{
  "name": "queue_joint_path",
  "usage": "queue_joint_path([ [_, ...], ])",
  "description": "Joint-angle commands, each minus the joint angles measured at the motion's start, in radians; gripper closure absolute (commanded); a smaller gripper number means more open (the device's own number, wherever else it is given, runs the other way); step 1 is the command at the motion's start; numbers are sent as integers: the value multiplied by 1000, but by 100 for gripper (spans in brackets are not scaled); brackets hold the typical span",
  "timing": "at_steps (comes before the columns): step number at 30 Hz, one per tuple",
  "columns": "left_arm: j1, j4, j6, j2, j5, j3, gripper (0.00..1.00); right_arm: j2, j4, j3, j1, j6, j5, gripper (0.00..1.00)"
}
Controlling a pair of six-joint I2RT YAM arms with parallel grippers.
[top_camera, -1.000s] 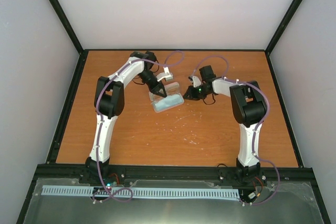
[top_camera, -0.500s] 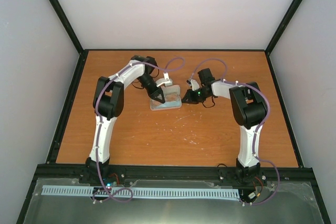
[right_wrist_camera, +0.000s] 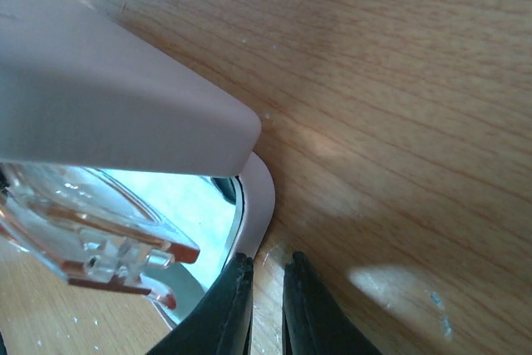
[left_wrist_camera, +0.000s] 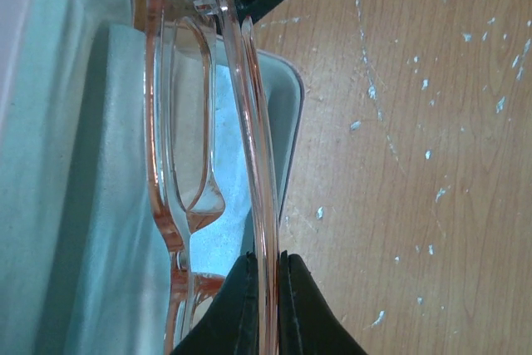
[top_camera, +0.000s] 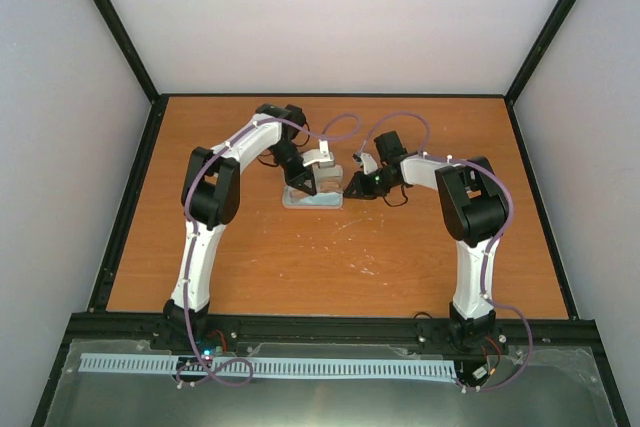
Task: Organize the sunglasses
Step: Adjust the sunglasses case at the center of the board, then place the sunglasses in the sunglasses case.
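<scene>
One pair of sunglasses [left_wrist_camera: 179,106], with a thin translucent amber-orange frame and clear lenses, stands on edge in the one oblong pale pink-grey case [right_wrist_camera: 108,106], which lies open near the middle of the orange-brown wooden table [left_wrist_camera: 416,164]. A single light blue cloth [left_wrist_camera: 91,230] lines the case beneath the glasses. The left gripper [left_wrist_camera: 268,259] has its two black fingers pressed together on a slim bar of the frame, holding it. The right gripper [right_wrist_camera: 268,263] sits at the case's lower rim with its two fingers drawn narrow; whether they pinch the rim I cannot tell. In the top view both arms meet at the case
</scene>
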Motion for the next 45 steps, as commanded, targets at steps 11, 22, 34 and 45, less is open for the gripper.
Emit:
queue_joint_path([
  [11,-8,-11,112,-9,-99,-13,99,15,-31,-30,12,7,34,88],
  [22,-11,-10,148,-6,-88,-63,99,17,-35,-38,12,2,34,87],
  [34,-14,-9,145,0,-84,-44,66,17,-36,-38,12,8,32,86],
  [45,-14,-10,130,-39,-41,23,60,10,-26,-51,14,10,31,86],
])
